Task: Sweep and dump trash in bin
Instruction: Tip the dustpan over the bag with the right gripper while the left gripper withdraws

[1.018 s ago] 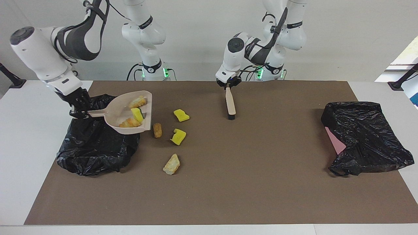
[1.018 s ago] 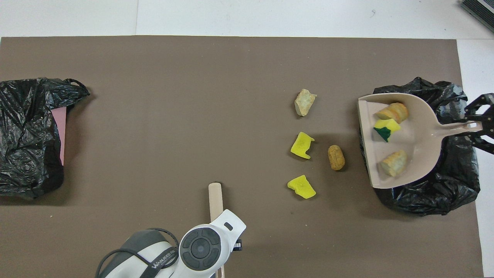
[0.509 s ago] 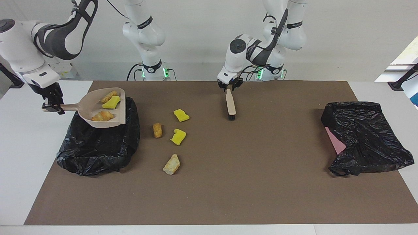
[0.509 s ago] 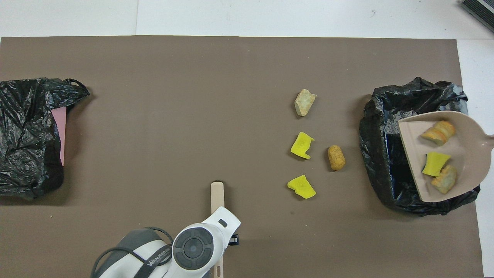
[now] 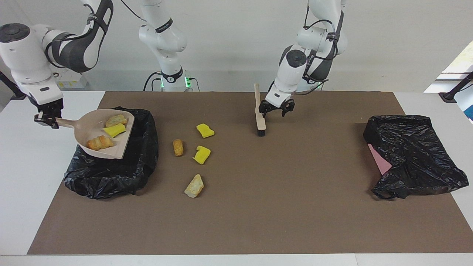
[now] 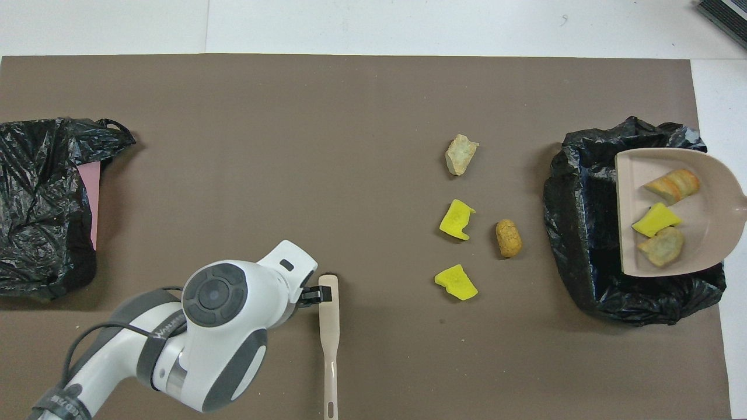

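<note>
Your right gripper (image 5: 47,120), clamped on the beige plastic dustpan (image 5: 97,137), carried three scraps (image 5: 105,132) over the black-lined bin (image 5: 122,173) at the mat's right-arm end for dumping. Four yellow and tan scraps (image 5: 192,155) lay beside it. Your left gripper (image 5: 276,109), fingers spread, held nothing beside the wooden brush (image 5: 259,114).

We saw a white counter (image 5: 44,192) covered over most of its top by a brown mat (image 5: 281,207). On the mat near the right arm's end sat a bin lined with a black bag (image 5: 111,173). Beside it, toward the middle, four scraps lay apart: a golden-brown lump (image 5: 178,147), two yellow sponge chunks (image 5: 204,130) (image 5: 201,154), and a pale bread-like lump (image 5: 194,186) farthest from the robots. A brush (image 5: 259,112) stood bristles-down nearer the robots. At the left arm's end lay a second black bag (image 5: 414,155) showing a pink edge (image 5: 378,160).
</note>
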`<state>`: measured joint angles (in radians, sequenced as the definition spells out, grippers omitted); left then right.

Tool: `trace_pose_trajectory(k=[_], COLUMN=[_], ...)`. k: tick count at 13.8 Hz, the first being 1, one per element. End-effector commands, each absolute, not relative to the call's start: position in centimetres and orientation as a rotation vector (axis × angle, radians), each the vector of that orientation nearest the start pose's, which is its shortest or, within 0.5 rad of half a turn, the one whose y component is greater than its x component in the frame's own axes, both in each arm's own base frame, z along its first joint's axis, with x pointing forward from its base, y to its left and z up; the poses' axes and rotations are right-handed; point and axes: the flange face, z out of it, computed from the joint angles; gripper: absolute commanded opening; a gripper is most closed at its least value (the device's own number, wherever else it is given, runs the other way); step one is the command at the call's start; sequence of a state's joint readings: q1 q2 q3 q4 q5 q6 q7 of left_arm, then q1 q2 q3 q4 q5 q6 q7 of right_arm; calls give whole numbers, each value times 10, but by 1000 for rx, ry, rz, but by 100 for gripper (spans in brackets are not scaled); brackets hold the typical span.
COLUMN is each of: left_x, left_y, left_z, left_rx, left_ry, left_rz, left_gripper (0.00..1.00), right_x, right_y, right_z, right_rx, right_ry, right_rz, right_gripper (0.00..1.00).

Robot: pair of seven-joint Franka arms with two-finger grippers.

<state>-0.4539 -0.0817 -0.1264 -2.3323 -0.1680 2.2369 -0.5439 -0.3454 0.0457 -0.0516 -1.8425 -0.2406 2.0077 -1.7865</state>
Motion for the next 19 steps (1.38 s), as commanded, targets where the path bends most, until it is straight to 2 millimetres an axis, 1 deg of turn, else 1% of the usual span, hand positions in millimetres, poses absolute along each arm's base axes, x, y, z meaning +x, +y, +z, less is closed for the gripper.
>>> trace_pose_trajectory(k=[1,2,3,4,5,6,7,8,9,10,11,12,13,15,17,19], left_x=[458,475,487,497,505,515,526,537,545,551,555,559,564,568,570,569], left_y=[-254,-237,-226,-215,-206,-195,-184,-168,-150,-134,-122,-109,-88,-67,-43,-39], left_z=[376,381,388,395,401,411,420,433,444,454,465,474,480,493,505,518], left_rx=[-3231,-3237,-3233,-3222,-3220,-3222,-3221,-3222,-3222,-3221,-3220,-3220,-3221,-3220,-3193,-3164], left_ry=[-73,-83,-63,-38,-55,-89,-107,-70,-4,47,98,119,95,129,132,144], left_rz=[128,102,65,26,0,-14,-1,9,19,33,38,32,30,36,55,51], left_gripper=[100,100,100,100,100,100,100,100,100,100,100,100,100,100,100,100], right_x=[549,556,562,571,575,576,579,581,578,575,574,575,577,578,576,580], right_y=[-239,-228,-222,-224,-221,-214,-201,-188,-181,-178,-175,-169,-163,-157,-157,-145], right_z=[518,518,518,519,519,519,521,522,518,519,520,521,525,528,531,539], right_rx=[-2686,-2747,-2794,-2833,-2850,-2884,-2953,-2988,-2993,-3001,-2999,-2997,-3007,-3002,-2997,-3009], right_ry=[-1941,-1836,-1711,-1589,-1486,-1398,-1337,-1295,-1232,-1199,-1204,-1231,-1260,-1277,-1281,-1349], right_rz=[355,410,480,538,609,678,750,818,892,938,992,1081,1157,1188,1198,1242], right_gripper=[0,0,0,0,0,0,0,0,0,0,0,0,0,0,0,0])
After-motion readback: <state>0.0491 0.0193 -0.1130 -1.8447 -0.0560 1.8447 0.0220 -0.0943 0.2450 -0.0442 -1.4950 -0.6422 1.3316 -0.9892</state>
